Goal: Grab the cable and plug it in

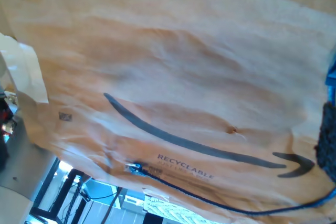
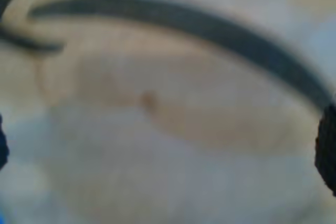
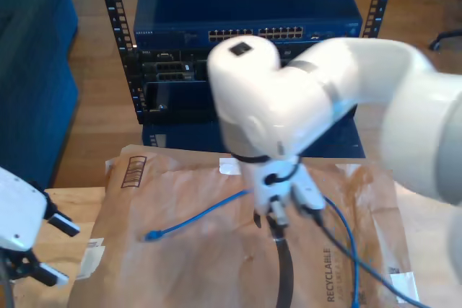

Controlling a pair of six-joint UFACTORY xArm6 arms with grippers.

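- The cable [image 3: 209,212] lies loose on the brown paper mailer [image 3: 180,265]. Its free plug [image 3: 153,235] rests flat on the paper, touching nothing else
- From that plug the cable's long axis runs toward 2 o'clock in the exterior view and passes behind the white arm [image 3: 289,99]. It shows again past the arm and trails off toward 5 o'clock
- The first wrist view has the same plug [image 1: 134,168] lying on the mailer by the printed word, with the cord leading away from it
- The arm's tool end hangs over the mailer's printed black arc [image 3: 284,272], and the plug sits at about 9 o'clock from it, near but apart
- The second wrist view is blurred, close on that arc [image 2: 210,24], so I take this arm to carry my second gripper [image 2: 168,150]. Its dark fingers [image 2: 328,150] stand apart with nothing between them
- Of my first gripper I see both dark fingers [image 1: 328,145], set wide apart
- The network switch [image 3: 253,34] stands at 12 o'clock beyond the mailer
- My judgement: the reach must shift toward 9 o'clock and meet the plug across its axis
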